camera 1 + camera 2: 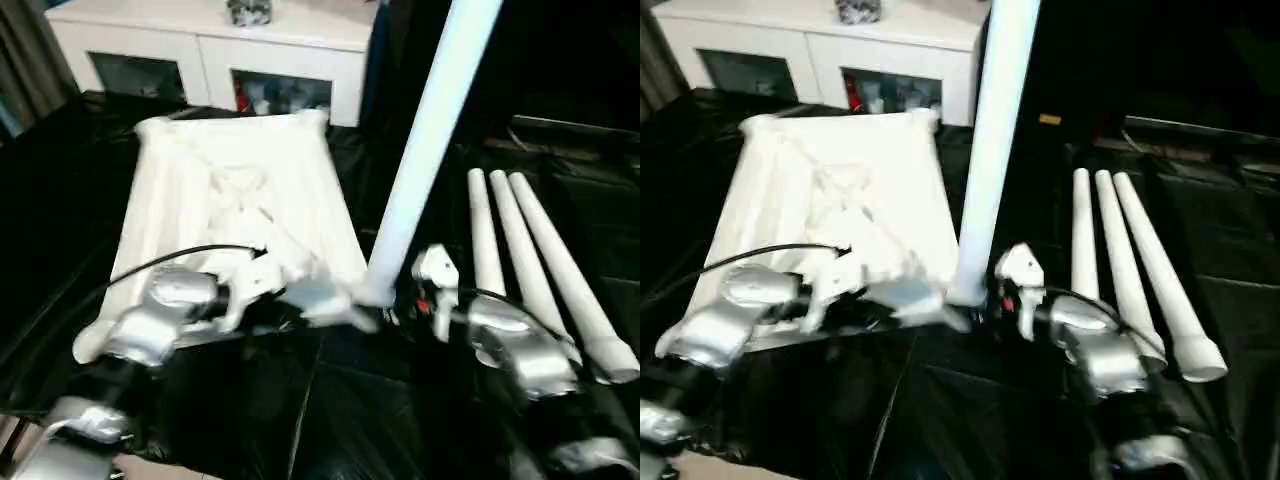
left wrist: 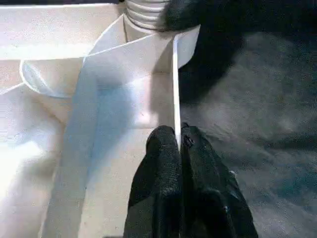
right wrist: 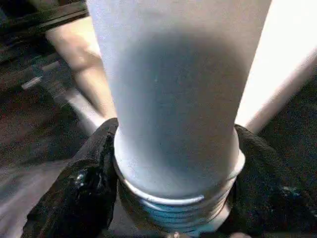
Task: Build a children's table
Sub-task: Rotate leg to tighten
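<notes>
The white tabletop [image 1: 230, 190] lies ribbed side up on the black cover. At its near right corner one white leg [image 1: 430, 130] stands upright, its threaded end [image 3: 173, 213] at the corner socket [image 2: 143, 15]. My right gripper [image 3: 176, 163] holds the foot of this leg, with a black finger [image 3: 84, 183] pressed on either side. My left gripper [image 2: 178, 134] is shut on the thin rim [image 2: 175, 84] of the tabletop, close to that corner. Three more legs [image 1: 530, 260] lie side by side on the cover to the right.
A white cabinet [image 1: 200, 40] with glass doors stands behind the work surface. The black cover [image 1: 300, 400] spreads over the whole surface, with wrinkles near the front edge. A black cable [image 1: 160, 262] arcs over my left forearm.
</notes>
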Robot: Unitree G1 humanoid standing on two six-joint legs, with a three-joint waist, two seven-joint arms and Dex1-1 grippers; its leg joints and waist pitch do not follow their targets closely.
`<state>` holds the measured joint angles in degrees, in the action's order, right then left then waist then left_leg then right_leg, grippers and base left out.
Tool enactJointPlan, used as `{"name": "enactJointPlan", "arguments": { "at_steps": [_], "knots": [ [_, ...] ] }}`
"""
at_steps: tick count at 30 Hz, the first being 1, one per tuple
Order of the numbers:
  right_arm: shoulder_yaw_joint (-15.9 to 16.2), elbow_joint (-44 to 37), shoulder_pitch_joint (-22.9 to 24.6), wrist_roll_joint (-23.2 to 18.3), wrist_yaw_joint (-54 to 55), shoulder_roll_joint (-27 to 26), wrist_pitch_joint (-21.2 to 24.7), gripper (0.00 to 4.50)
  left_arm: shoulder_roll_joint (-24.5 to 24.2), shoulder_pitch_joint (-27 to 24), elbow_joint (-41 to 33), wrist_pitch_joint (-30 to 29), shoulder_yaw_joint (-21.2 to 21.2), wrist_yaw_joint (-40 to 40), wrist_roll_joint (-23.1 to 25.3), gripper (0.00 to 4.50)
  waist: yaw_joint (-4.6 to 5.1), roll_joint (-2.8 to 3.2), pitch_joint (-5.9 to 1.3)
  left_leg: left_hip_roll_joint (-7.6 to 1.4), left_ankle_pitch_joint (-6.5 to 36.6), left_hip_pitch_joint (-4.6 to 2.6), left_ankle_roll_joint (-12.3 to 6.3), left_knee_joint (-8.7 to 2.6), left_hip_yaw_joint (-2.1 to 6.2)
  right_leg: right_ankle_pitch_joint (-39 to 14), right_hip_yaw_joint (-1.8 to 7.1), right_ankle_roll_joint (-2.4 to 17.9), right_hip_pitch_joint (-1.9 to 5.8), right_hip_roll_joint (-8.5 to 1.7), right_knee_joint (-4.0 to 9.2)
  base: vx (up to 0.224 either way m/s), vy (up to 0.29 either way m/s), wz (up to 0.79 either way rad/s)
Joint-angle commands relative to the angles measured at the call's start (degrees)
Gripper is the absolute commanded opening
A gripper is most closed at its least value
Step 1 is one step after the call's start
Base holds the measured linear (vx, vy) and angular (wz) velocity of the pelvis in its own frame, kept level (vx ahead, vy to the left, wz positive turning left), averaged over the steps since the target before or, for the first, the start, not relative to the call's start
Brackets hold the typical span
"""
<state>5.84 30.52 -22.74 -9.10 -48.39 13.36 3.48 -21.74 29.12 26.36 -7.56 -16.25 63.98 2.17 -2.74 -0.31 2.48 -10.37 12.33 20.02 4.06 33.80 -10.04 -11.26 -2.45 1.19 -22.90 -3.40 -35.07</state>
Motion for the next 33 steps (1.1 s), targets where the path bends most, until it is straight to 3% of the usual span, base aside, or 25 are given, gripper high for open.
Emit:
{"name": "enactJointPlan", "arguments": {
  "at_steps": [1,5,6,10,11,13,17,21,24,28,33],
  "knots": [
    [0.89,3.08,-0.92,1.33,5.16,-2.69,0.37,2.78,3.26,1.39,0.78,-1.20,1.39,-6.14,-0.85,0.00,-0.14,-0.41,-2.72,-2.65,7.54,0.04,-1.65,-4.12,0.71,-14.16,2.70,12.31,2.77,-4.79,4.60,0.000,0.000,0.00],
    [-1.33,10.04,-4.30,2.90,18.13,-7.16,0.08,2.77,8.94,2.60,2.32,-3.26,1.97,-14.17,0.10,0.00,0.07,-0.46,-2.98,-2.42,5.64,0.20,-1.68,-3.91,0.68,-11.51,2.74,12.29,2.95,-4.74,4.35,0.000,0.000,0.00],
    [-1.76,13.70,-6.44,3.82,24.51,-10.08,-0.09,2.77,12.50,3.38,3.51,-3.70,1.18,-18.54,1.39,0.00,-0.06,-0.41,-3.05,-2.48,5.18,0.15,-2.15,-3.80,0.57,-10.02,2.77,12.64,2.90,-4.73,4.27,0.000,0.000,0.00],
    [-2.79,17.56,-8.94,4.68,29.31,-13.00,-2.46,2.77,15.25,4.19,4.80,-3.05,-0.31,-21.61,3.33,0.00,-0.04,-0.33,-3.17,-2.45,4.00,0.29,-2.88,-3.74,0.59,-6.71,2.65,13.11,3.07,-4.67,4.00,0.000,0.000,0.00],
    [-3.57,18.01,-9.36,4.13,29.21,-13.47,-3.02,3.33,15.38,4.24,4.85,-2.70,-0.63,-21.65,3.75,0.00,-0.06,-0.34,-3.24,-2.47,3.92,0.35,-3.44,-3.72,0.61,-5.93,2.65,13.22,3.14,-4.71,3.88,0.000,0.000,0.00],
    [-4.43,17.84,-9.61,2.83,27.40,-13.61,-3.15,3.47,15.12,4.20,4.62,-2.22,-0.88,-21.29,3.93,0.00,-0.18,-0.34,-3.21,-2.49,4.15,0.36,-4.15,-3.71,0.59,-5.51,2.64,13.26,3.17,-4.72,3.91,0.000,0.000,0.00],
    [-3.26,16.13,-8.69,3.34,22.55,-11.60,-4.76,3.91,13.13,3.40,3.31,-0.21,-0.76,-17.67,2.98,0.00,-0.32,-0.32,-3.15,-2.57,5.54,0.37,-4.30,-3.78,0.61,-7.09,2.62,13.07,3.20,-4.74,4.05,0.000,0.000,0.00],
    [-2.19,14.40,-7.39,3.51,17.60,-8.84,-6.47,3.95,10.67,2.40,2.51,1.70,-1.04,-13.58,2.53,0.00,-0.39,-0.24,-3.24,-2.56,4.20,0.39,-4.99,-3.64,0.58,-4.86,2.57,13.60,3.27,-4.77,3.85,0.000,0.000,0.00],
    [-1.11,12.73,-6.03,3.43,12.16,-6.52,-7.86,3.95,8.85,1.56,1.39,2.86,-0.96,-9.48,1.30,0.00,-0.39,-0.32,-3.08,-2.69,5.49,0.39,-5.53,-3.70,0.57,-5.92,2.56,13.59,3.20,-4.77,4.00,0.000,0.000,0.00],
    [1.24,5.97,-2.32,2.13,1.42,-1.84,-8.10,3.95,5.08,0.13,-1.23,2.93,-0.84,-1.45,-1.56,0.00,-0.58,-0.19,-3.10,-2.99,5.84,0.26,-5.61,-3.76,0.62,-5.83,2.64,13.84,3.17,-4.77,3.87,0.000,0.000,0.00],
    [3.92,-2.23,1.56,-0.77,-9.65,3.26,-4.94,3.95,1.52,-0.97,-2.72,2.93,-0.43,4.66,-3.71,0.00,-0.98,-0.10,-3.01,-3.03,6.22,0.07,-6.18,-3.77,0.51,-3.62,2.58,14.84,3.13,-4.54,3.66,0.000,0.000,0.00]
  ]
}}
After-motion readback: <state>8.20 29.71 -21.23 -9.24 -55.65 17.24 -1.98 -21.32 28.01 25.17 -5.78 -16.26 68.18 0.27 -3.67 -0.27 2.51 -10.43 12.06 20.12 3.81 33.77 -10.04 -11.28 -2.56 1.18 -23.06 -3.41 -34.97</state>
